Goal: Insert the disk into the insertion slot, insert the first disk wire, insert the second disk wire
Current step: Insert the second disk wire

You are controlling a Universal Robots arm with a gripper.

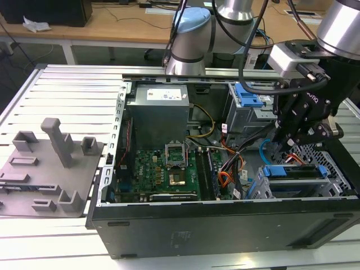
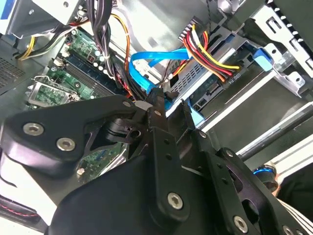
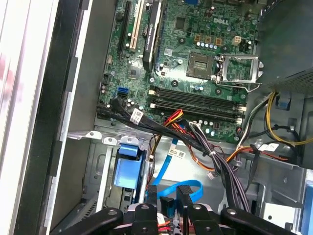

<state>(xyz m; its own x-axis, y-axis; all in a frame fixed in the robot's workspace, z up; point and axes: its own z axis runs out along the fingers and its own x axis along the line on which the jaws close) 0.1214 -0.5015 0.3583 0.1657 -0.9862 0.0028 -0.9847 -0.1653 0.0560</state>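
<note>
Inside the case, my gripper (image 2: 168, 105) sits part open around the second disk wire (image 2: 146, 61) connector at the disk (image 1: 295, 170), already seated within the insertion slot (image 1: 323, 183)

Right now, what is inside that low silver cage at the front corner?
The disk in its blue carrier sits inside the insertion slot. The hand hovers at its rear edge, hiding the connectors there.

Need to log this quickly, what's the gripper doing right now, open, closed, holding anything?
Gripper: part open around the second disk wire, at its connector end by the disk.
</note>
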